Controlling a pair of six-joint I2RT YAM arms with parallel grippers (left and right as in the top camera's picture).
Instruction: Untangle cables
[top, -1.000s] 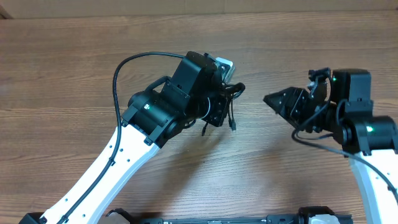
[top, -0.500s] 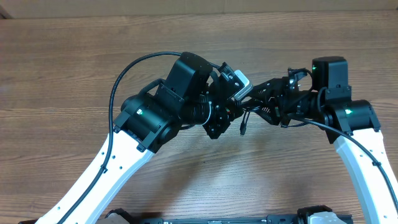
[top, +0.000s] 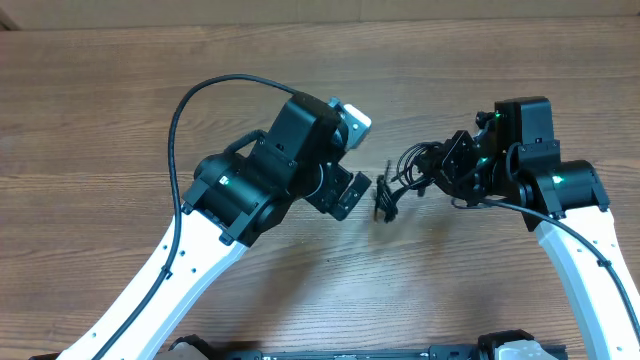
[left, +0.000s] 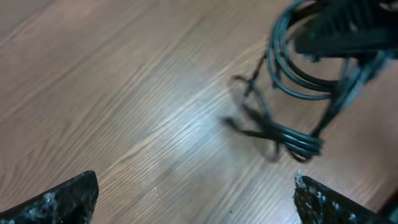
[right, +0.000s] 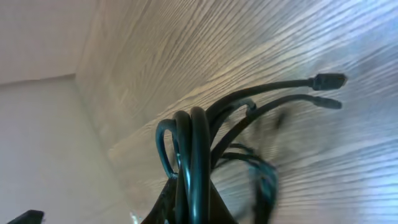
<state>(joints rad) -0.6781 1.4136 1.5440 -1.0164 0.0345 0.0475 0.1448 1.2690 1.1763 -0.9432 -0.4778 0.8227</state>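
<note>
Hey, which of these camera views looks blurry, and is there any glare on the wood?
Left wrist: the cables are smeared by blur, and a pale sheen streaks the table. Right wrist: the near loops look fairly crisp, but the strands lower down go soft. Overhead: sharp, with only faint soft shadows on the wood.

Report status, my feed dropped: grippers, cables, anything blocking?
Left gripper open, empty. Right gripper shut on cables, loops bundled, plug ends dangling. No obstruction seen.
</note>
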